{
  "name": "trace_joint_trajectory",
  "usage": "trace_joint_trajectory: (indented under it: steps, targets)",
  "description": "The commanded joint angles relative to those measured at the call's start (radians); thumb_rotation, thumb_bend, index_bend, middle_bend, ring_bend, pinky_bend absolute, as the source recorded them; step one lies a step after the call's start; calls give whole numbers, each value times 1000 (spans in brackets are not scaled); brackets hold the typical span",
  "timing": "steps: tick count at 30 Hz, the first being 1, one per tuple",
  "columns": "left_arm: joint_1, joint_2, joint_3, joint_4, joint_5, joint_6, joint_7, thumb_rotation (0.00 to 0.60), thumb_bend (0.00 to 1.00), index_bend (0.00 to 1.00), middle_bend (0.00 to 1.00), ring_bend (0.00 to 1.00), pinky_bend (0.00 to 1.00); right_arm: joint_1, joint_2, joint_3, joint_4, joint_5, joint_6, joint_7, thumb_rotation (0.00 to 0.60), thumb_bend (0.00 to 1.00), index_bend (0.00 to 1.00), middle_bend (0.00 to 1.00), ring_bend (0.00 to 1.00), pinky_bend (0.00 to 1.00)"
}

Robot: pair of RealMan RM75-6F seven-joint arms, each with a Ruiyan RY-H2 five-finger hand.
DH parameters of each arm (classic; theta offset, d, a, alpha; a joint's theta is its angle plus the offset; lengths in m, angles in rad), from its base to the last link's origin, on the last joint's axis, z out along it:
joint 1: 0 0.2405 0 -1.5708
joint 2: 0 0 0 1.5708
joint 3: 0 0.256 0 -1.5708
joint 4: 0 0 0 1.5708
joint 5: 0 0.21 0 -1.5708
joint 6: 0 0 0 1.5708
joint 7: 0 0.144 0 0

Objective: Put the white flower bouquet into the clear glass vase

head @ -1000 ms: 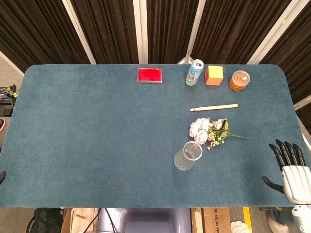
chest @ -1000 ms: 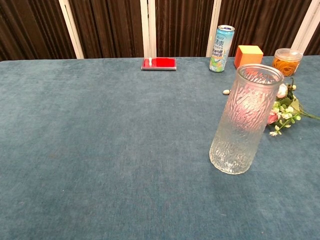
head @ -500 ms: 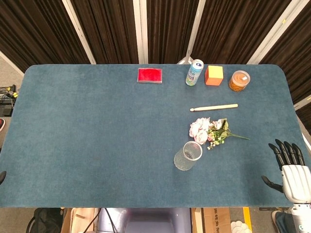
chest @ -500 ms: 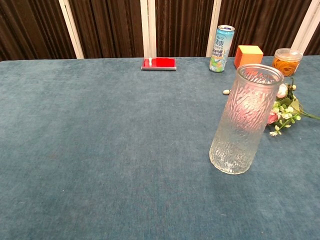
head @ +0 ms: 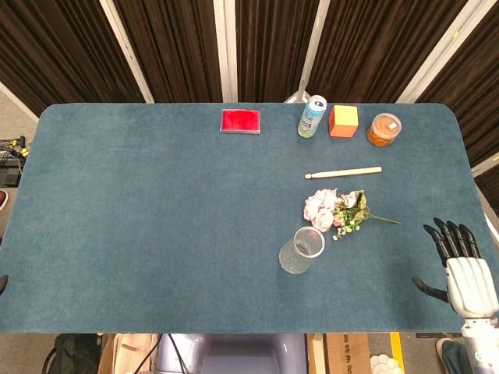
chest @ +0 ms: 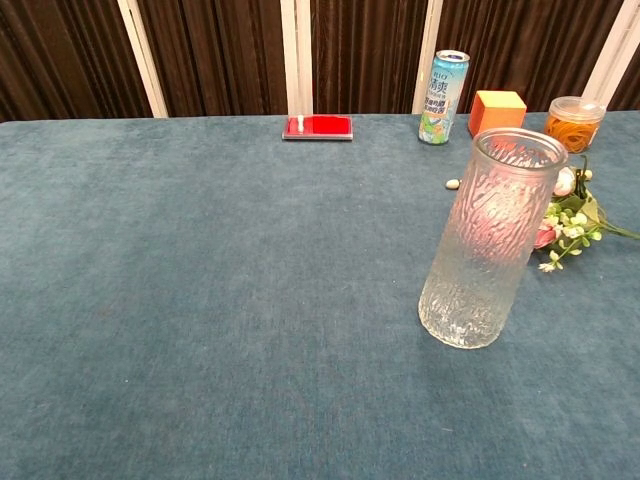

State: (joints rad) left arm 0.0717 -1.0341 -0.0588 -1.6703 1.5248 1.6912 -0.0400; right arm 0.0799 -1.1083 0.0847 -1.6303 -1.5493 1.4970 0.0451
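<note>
The white flower bouquet (head: 337, 210) lies flat on the blue table, stems pointing right; in the chest view only part of the bouquet (chest: 570, 220) shows behind the vase. The clear glass vase (head: 301, 250) stands upright just in front of it, and the vase (chest: 490, 240) looks empty. My right hand (head: 460, 269) hovers at the table's front right corner, fingers spread, holding nothing, well to the right of the flowers. A dark tip at the far left edge may be my left hand (head: 3, 284); its fingers are out of frame.
A wooden stick (head: 343, 172) lies behind the bouquet. Along the far edge stand a red case (head: 240, 121), a drink can (head: 312, 117), an orange block (head: 343, 121) and a lidded jar (head: 383, 129).
My right hand has shifted slightly left and forward over the table's corner. The bouquet and vase have not moved.
</note>
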Motion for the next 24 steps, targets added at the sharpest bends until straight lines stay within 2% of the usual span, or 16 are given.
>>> trace_joint_trajectory:
  steps: [1, 5, 10, 19, 24]
  targets:
    - [-3, -4, -1, -1, 1, -3, 8, 600, 349, 143, 0, 0, 60, 77, 22, 47, 18, 56, -112, 79, 600, 155, 138, 87, 27, 0]
    - [-7, -12, 0, -4, 7, -7, 27, 600, 349, 140, 0, 0, 60, 159, 54, 84, 19, 113, -253, 160, 600, 155, 133, 82, 26, 0]
    - [-7, -16, 0, -6, 7, -5, 43, 600, 348, 140, 0, 0, 60, 265, 66, 120, 34, 204, -441, 176, 600, 155, 107, 47, 19, 0]
    - [-6, -18, -7, -5, -5, -4, 42, 600, 349, 140, 0, 0, 60, 422, -7, 133, 83, 384, -688, 32, 600, 155, 80, 20, 12, 0]
    - [-13, -24, -9, -6, -8, -15, 59, 600, 348, 140, 0, 0, 60, 482, -62, 126, 131, 466, -765, -23, 600, 155, 80, 20, 12, 0]
